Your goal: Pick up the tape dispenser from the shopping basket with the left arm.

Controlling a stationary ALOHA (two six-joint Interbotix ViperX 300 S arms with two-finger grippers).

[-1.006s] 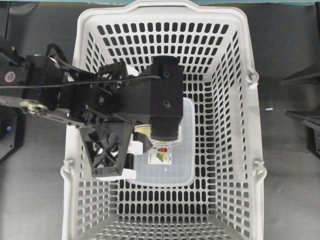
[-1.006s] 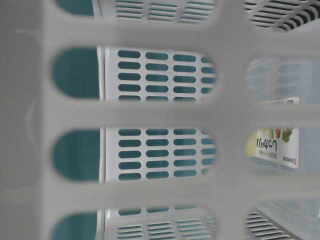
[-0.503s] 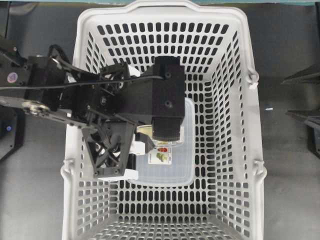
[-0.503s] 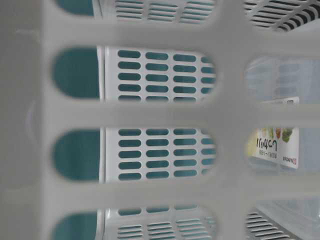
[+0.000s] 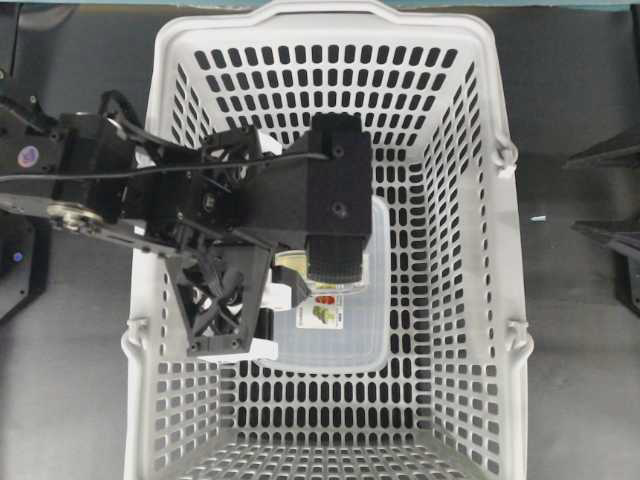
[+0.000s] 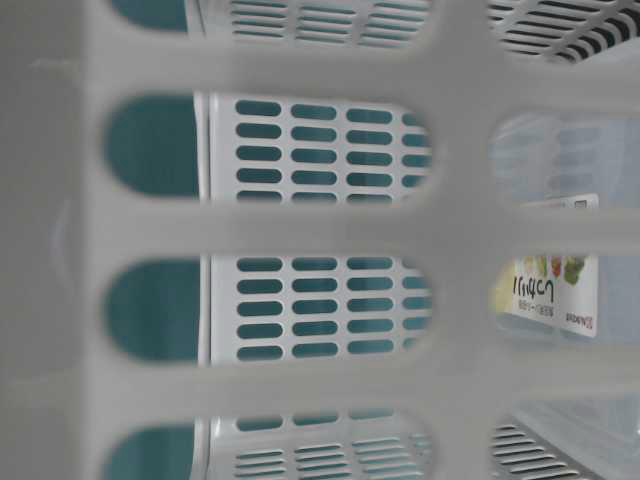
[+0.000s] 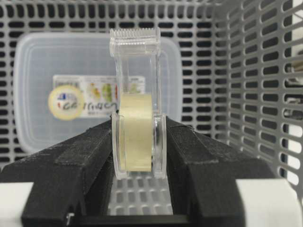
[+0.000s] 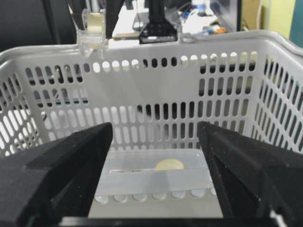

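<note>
The tape dispenser [image 7: 137, 127] is a clear plastic holder with a pale yellow roll, standing upright between my left gripper's [image 7: 138, 124] black fingers. That gripper is shut on the dispenser's two flat sides. The dispenser hangs above the slotted floor of the light-grey shopping basket [image 7: 255, 71]. From the right wrist view it [image 8: 92, 33] shows at about rim height of the shopping basket [image 8: 189, 47]. The left arm [image 5: 300, 200] reaches in over the shopping basket's [image 5: 510, 250] left rim, and its bulky wrist partly hides the dispenser from above. My right gripper [image 8: 155, 130] is open and holds nothing.
A flat translucent lidded box [image 5: 340, 340] with a yellow-circle label lies on the basket floor below the dispenser. The same box [image 7: 47, 61] fills the upper left of the left wrist view. At table level its label [image 6: 555, 290] shows through the basket wall [image 6: 300, 225].
The left arm has edged slightly to the right over the basket. Its grip on the dispenser is the same. The flat box and the right gripper have not moved.
</note>
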